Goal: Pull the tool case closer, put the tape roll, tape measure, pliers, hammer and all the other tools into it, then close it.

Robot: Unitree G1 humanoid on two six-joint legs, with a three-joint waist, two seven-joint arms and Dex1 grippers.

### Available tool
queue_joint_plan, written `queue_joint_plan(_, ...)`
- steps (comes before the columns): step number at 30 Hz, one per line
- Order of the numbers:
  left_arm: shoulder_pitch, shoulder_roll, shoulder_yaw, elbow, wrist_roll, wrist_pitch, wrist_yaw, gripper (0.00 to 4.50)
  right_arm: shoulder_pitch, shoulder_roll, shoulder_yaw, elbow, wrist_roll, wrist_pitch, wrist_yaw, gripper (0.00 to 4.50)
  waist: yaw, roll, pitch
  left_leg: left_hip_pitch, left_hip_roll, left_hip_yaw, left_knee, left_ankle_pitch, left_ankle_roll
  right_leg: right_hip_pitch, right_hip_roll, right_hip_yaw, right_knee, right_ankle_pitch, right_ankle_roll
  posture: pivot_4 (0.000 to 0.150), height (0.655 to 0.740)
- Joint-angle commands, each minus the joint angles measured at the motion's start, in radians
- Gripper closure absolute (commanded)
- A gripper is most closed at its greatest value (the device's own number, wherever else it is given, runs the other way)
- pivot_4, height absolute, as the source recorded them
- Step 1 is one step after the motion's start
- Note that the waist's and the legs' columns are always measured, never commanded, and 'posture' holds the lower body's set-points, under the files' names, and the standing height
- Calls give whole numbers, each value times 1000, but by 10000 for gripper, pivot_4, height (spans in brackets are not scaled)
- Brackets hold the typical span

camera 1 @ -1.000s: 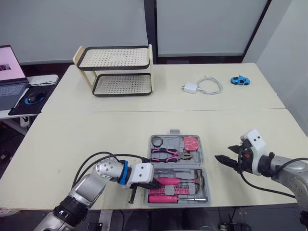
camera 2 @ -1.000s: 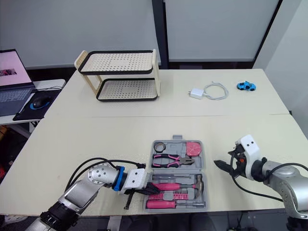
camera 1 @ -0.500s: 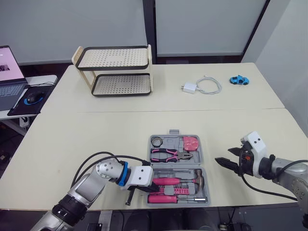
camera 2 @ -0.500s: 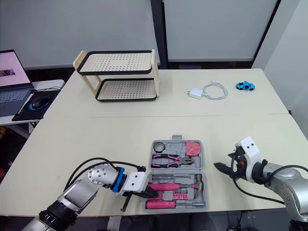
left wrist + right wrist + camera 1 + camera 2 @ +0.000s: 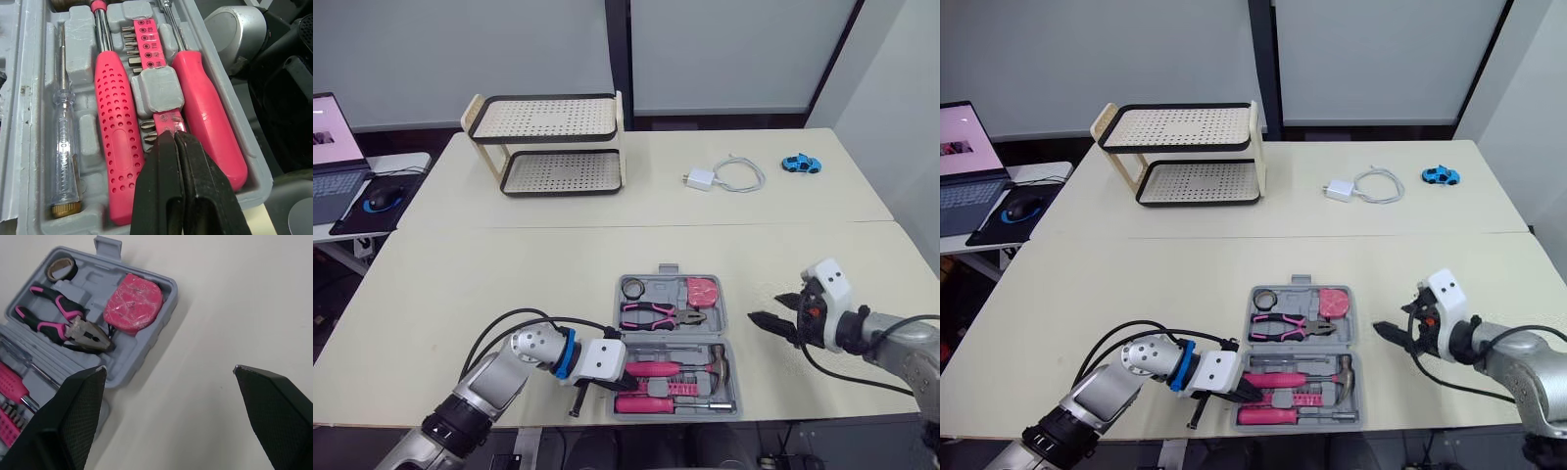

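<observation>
The one tool case (image 5: 721, 311) lies open at the 6 o'clock edge of the tabletop (image 5: 509, 284), both halves flat. Its far half holds one tape roll (image 5: 632, 288) in the 10 o'clock corner, one pink tape measure (image 5: 703, 291) in the 2 o'clock corner, and one pair of pliers (image 5: 658, 314) below them. The near half holds one hammer (image 5: 717, 367), one pink-handled screwdriver (image 5: 117, 156) (image 5: 208, 122), one clear-handled tester (image 5: 64, 147) and one pink bit strip (image 5: 146, 44) between the hammer's handle and the screwdriver.

The left tool (image 5: 173, 137) is at the case's 8 o'clock side. Its two fingers are pressed together with nothing between them, and their tips are over the near end of the bit strip.

The right tool (image 5: 766, 308) hovers over bare tabletop at the case's 3 o'clock, apart from it, with its fingers spread wide and empty.

On the far tabletop stand one two-tier rack (image 5: 548, 147) at 11 o'clock, and one white charger (image 5: 700, 179) with its cable and one blue toy car (image 5: 801, 164) towards 1 o'clock.
</observation>
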Motion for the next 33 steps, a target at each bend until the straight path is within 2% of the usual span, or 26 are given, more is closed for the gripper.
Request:
queue_joint_plan(1,5,11,-19,2,28,7,-3,45000,-87,43,2,100,43,73,-19,384,0,0,0,0,0,0,0,0,0,0,0,0,0,0,0,1500,7400)
queue_joint_plan(13,-1,25,-21,-5,40,17,-2,45000,-266,213,60,339,13,90,-101,384,-3,0,0,-1,0,0,0,0,0,-2,0,0,0,0,0,1500,7400)
queue_joint_plan(33,16,54,-39,26,65,-30,-14,45000,-394,350,108,535,-21,32,-101,384,-17,3,-2,-1,2,0,-1,0,0,-6,1,1,3,0,0,1500,7400)
